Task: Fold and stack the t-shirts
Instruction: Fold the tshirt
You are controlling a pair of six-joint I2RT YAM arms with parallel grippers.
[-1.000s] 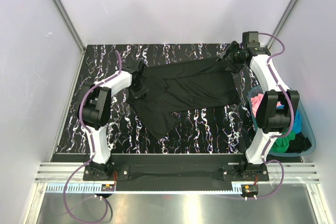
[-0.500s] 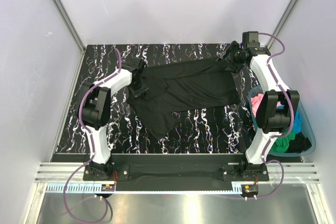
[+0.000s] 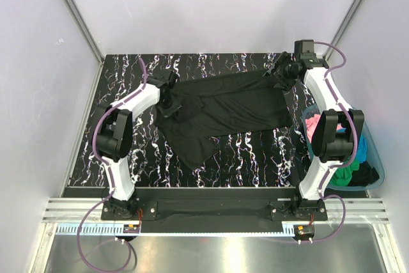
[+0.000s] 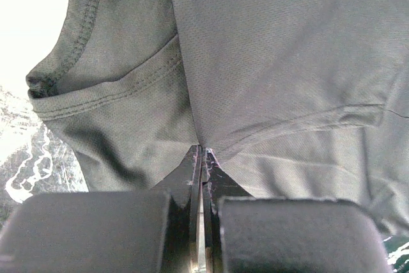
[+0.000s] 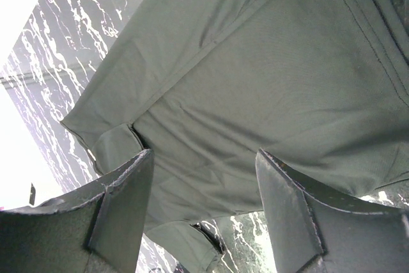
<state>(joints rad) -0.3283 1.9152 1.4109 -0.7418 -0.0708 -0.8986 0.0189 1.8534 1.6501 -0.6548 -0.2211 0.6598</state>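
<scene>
Black t-shirt lies rumpled on the desk between the arms, not yet folded. Left hand is pinched onto its cloth by a sleeve hem, likely to pull it flat; right hand hangs spread over the opposite side, holding nothing.

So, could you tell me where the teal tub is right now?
In the top view, the teal tub sits at the far right, past the table's right edge, beside the right arm, holding coloured garments.
</scene>
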